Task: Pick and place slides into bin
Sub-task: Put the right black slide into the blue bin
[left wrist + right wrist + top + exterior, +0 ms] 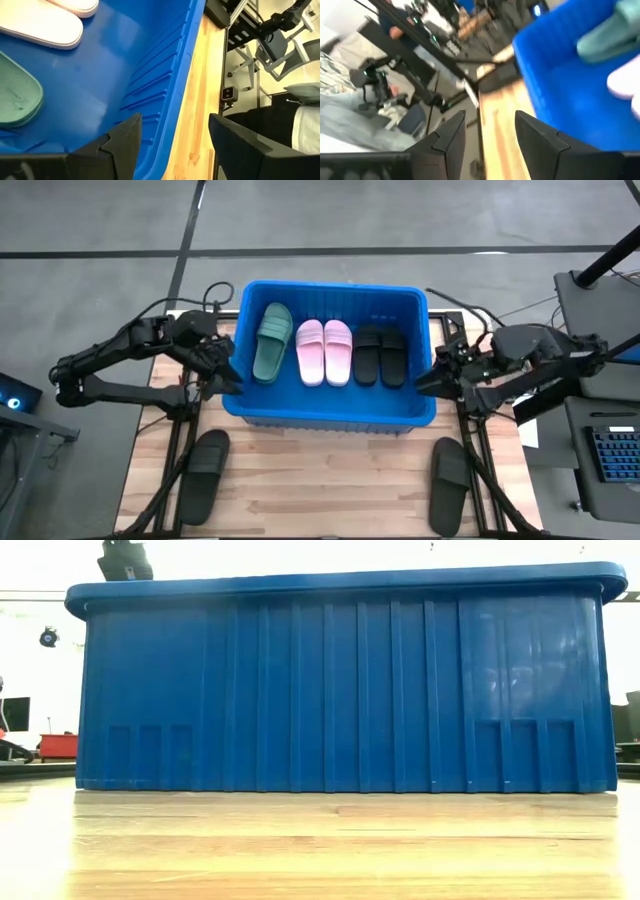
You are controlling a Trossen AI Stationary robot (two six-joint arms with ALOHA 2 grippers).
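The left gripper stands at the left wall of the bin, jaws spread and empty; in its wrist view the two fingers straddle the bin's rim, with nothing between them. The right gripper stands at the bin's right wall, also parted and empty; its wrist view shows bare table between the fingers.

Inside the bin lie a dark green slide at left, apparently stacked on a second one, then two pink slides side by side in the middle, and two black slides at right. Two further black slides remain on the wooden table, near side: one at near left, one at near right. Both lie flat, sole down.

Handling judgement: each slide is probably light, one-piece rubber, flexible rather than rigid, and not fragile. The sole edge may be too broad for the jaws. The wide strap is the likely grasp point: one finger under the arch, one on top. Expect the sole to hang and swing once lifted. The smooth rubber may slip in a shallow pinch; seat the fingers well in.
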